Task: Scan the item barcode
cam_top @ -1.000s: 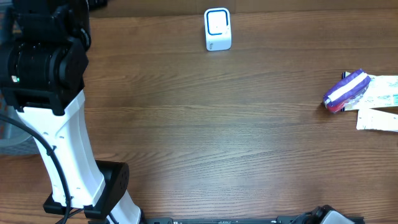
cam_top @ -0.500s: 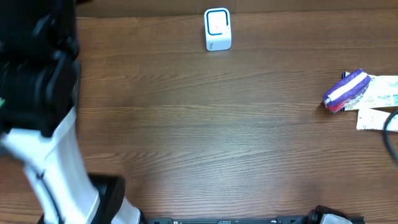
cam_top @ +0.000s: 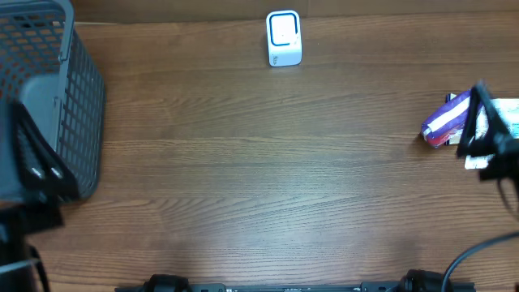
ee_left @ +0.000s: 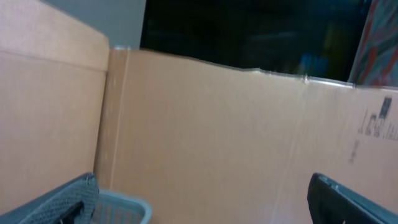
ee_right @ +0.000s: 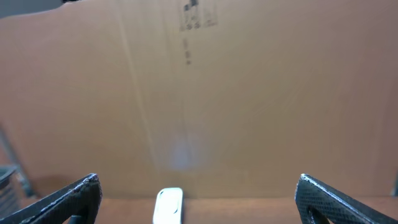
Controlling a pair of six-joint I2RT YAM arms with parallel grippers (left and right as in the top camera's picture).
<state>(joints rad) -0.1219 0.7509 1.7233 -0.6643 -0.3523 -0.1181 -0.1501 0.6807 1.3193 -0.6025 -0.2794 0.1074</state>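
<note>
The item, a purple-and-white striped packet (cam_top: 444,120), lies on the wooden table (cam_top: 268,178) at the far right. A white barcode scanner (cam_top: 284,38) stands at the table's back middle; the right wrist view shows it low down between the fingers, scanner (ee_right: 168,206). My right gripper (cam_top: 484,134) hovers at the right edge, just beside the packet, partly covering it. It is open with nothing in it, right gripper (ee_right: 198,182). My left gripper (ee_left: 202,182) is open and empty, facing the cardboard wall; in the overhead view the left gripper (cam_top: 36,174) is at the left edge.
A grey mesh basket (cam_top: 49,73) stands at the back left, its corner (ee_left: 127,208) showing in the left wrist view. White paper packets (cam_top: 501,122) lie under the right arm. A cardboard wall (ee_right: 199,93) closes off the back of the table.
The left arm has swung up and out of the overhead view's left side, uncovering the basket. The right arm has come into view at the right edge beside the packet.
</note>
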